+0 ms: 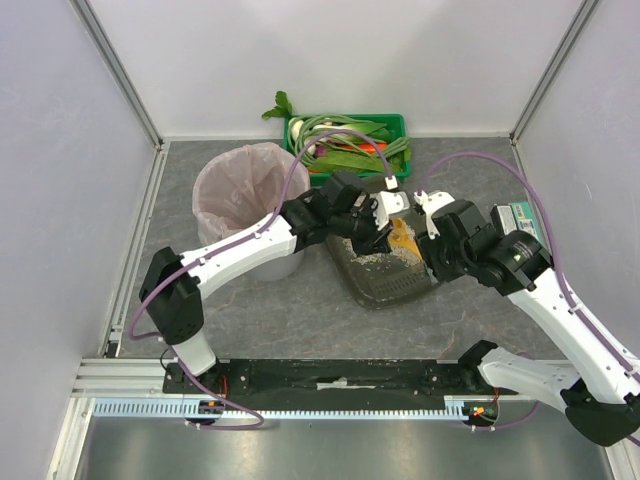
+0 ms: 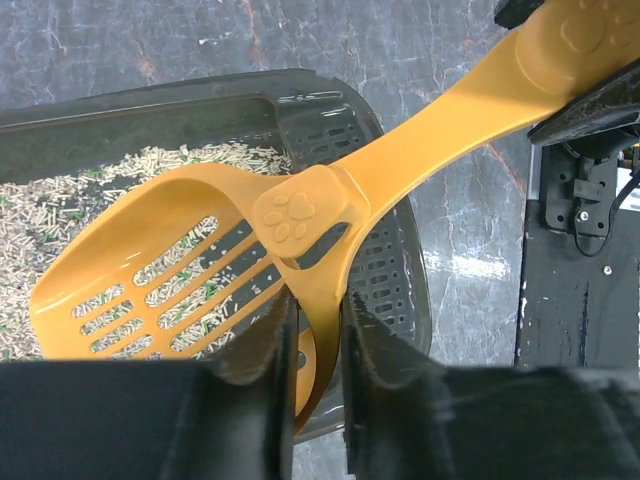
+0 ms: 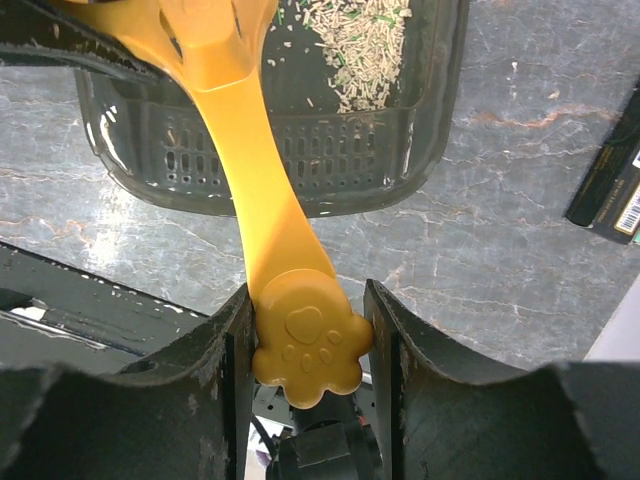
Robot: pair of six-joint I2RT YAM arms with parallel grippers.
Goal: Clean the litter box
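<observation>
three pale walls [image 1: 330, 60] closed in the grey marbled table [image 1: 260, 320] at the back and both sides. the widest bare stretch of tabletop lay along the near side, ahead of the arm bases. a round grey bin [image 1: 240, 195] with a pink liner stood at the back left. a green crate [image 1: 397, 124] of vegetables sat against the back wall. the litter box [image 1: 385, 285] lay near the middle of the table, just right of the bin and in front of the crate, turned at an angle to the table's edges. pale litter [image 2: 60, 200] covered only part of its floor, and its slotted end wall was bare. a small dark box [image 1: 525, 215] lay well off to the right, near the right wall. an orange slotted scoop [image 2: 190, 260] hung over the litter box, its bowl above the litter and its handle reaching out past the rim. the left gripper [image 2: 318, 315] had its fingers [image 2: 262, 345] drawn narrow, pinching the back edge of the scoop's bowl beside the paw print. the right gripper [image 3: 308, 345] had its fingers [image 3: 232, 350] pressed to both sides of the paw-shaped handle end.
</observation>
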